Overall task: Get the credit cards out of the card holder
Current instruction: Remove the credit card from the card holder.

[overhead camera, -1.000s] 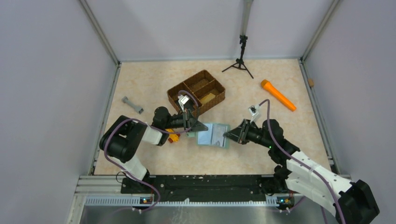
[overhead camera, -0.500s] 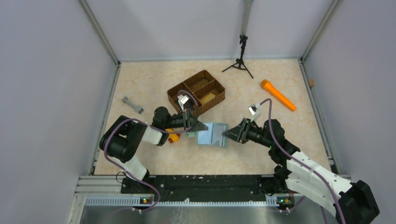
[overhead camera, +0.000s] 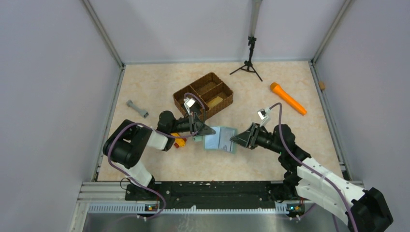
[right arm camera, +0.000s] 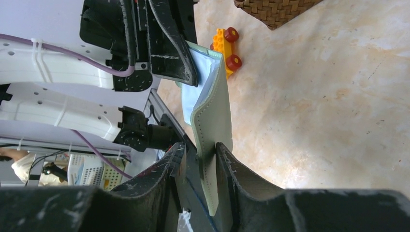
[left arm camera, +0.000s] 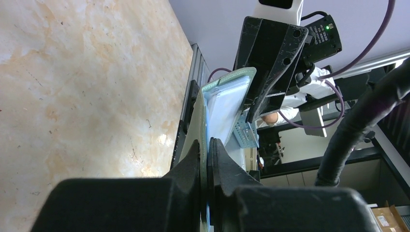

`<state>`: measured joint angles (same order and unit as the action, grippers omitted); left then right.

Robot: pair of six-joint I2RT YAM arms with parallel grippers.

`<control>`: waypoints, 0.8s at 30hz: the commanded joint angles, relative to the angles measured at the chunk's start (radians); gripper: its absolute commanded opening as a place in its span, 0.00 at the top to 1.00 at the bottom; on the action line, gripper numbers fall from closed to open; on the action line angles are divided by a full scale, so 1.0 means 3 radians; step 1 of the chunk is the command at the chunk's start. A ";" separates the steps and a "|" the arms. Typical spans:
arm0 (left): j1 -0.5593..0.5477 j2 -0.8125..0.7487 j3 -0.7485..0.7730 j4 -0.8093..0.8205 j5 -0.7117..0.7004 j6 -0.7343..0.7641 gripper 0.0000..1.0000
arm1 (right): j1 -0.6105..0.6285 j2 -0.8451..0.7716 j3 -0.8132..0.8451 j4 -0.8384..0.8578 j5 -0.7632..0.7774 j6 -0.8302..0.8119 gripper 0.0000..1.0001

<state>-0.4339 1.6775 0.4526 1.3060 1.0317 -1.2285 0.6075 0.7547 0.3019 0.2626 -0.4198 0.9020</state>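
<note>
Between two sets of jaws, one card holder (overhead camera: 220, 139), gripped.

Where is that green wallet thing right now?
In the top view, the card holder is mid-table, gripped by the left tool, with the right tool open at its other side, just nearer than the brown basket.

card holder (overhead camera: 220, 139) btwn left tool (overhead camera: 208, 131) & right tool (overhead camera: 234, 140); basket (overhead camera: 192, 85) behind.
</note>
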 commanded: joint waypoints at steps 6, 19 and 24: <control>-0.0006 -0.0069 0.0056 0.0213 0.0012 0.0004 1.00 | -0.0005 -0.0330 -0.0085 0.0171 -0.0022 -0.0124 0.60; -0.0001 -0.0059 0.0058 0.0273 0.0017 -0.0041 1.00 | -0.0005 -0.0143 -0.0177 0.0193 -0.0271 -0.0261 0.52; 0.0004 -0.0044 0.0061 0.0324 0.0026 -0.0077 1.00 | -0.0005 -0.0036 -0.0214 0.0239 -0.0421 -0.0293 0.53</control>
<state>-0.4339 1.6775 0.4526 1.3125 1.0325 -1.2362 0.6075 0.7246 0.2394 0.2844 -0.4950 0.8440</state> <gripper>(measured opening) 0.056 0.483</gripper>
